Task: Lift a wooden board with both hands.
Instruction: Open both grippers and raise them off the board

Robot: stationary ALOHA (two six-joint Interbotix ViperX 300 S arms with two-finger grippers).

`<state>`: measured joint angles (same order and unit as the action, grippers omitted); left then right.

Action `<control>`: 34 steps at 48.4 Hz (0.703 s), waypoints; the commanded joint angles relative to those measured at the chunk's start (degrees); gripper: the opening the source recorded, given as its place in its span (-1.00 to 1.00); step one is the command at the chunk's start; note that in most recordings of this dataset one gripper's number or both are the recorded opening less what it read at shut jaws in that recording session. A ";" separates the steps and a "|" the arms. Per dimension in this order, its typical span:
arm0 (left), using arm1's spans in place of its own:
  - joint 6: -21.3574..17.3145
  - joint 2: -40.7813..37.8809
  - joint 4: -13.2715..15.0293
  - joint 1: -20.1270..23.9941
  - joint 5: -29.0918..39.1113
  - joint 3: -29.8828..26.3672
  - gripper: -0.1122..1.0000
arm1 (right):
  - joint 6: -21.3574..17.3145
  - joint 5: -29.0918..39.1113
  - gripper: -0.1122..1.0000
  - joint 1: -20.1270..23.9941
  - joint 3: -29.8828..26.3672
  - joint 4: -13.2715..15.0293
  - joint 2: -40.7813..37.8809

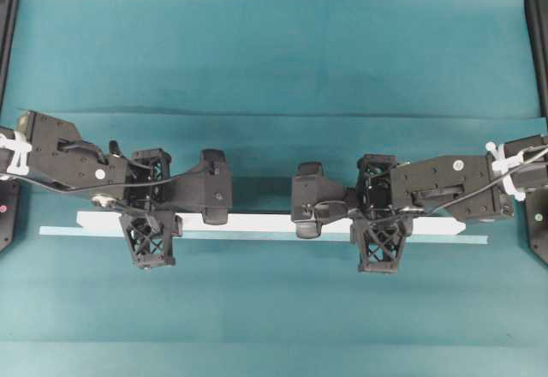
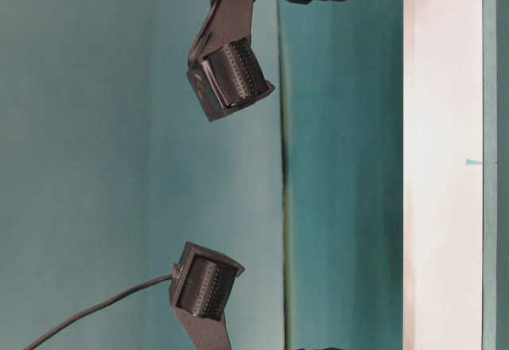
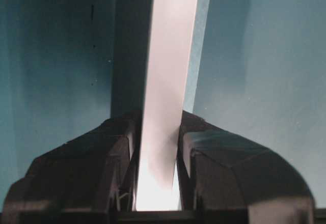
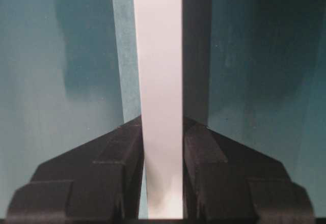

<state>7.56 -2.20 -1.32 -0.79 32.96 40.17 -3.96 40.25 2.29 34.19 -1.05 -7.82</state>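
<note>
The wooden board (image 1: 261, 221) is a long white plank lying left to right across the teal table. My left gripper (image 1: 151, 212) is shut on it near its left end, with a black lattice finger on each side. My right gripper (image 1: 377, 216) is shut on it near its right end. In the left wrist view the board (image 3: 170, 56) runs up from between the fingers (image 3: 107, 163) of the gripper (image 3: 158, 158). In the right wrist view the board (image 4: 157, 46) is pinched the same way in the gripper (image 4: 163, 155). A dark shadow band on the cloth runs alongside the board.
A thinner pale teal strip (image 1: 60, 232) lies just in front of the board and sticks out past both its ends. Black frame posts (image 1: 7, 51) (image 1: 538, 34) stand at the table's left and right edges. The teal cloth has a crease (image 1: 274, 113) behind the arms.
</note>
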 commanded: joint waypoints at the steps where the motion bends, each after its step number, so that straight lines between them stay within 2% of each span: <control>1: 0.26 0.70 -0.18 0.79 -0.35 -0.35 -0.47 | 0.00 -0.97 -0.39 0.70 -0.35 -0.35 -0.53; 3: 0.35 0.70 -0.18 0.88 -0.35 -0.35 -0.45 | 0.00 -0.88 -0.37 0.70 -0.35 -0.35 -0.53; 5: 0.62 0.79 -0.18 0.97 -0.35 -0.26 -0.34 | -0.09 -0.88 -0.21 0.70 -0.35 -0.35 -0.53; 12: 0.53 1.14 -0.18 1.05 -1.23 0.00 0.43 | -0.79 -0.70 0.55 0.62 -0.44 -0.35 -0.53; 17: 0.35 1.41 -0.18 1.14 -1.58 0.09 0.85 | -0.97 -0.88 0.87 0.70 -0.35 -0.35 -0.53; 21: 0.18 1.41 -0.18 1.05 -1.67 0.09 0.99 | -0.97 -0.97 0.91 0.70 -0.44 -0.26 -0.35; 34: -0.09 4.31 -0.26 0.97 -0.18 -0.35 0.99 | -1.05 0.35 0.90 -0.09 -0.79 0.18 2.55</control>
<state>7.56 -0.26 -1.32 0.26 32.34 40.61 -4.48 40.25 2.64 34.10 -1.05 -6.77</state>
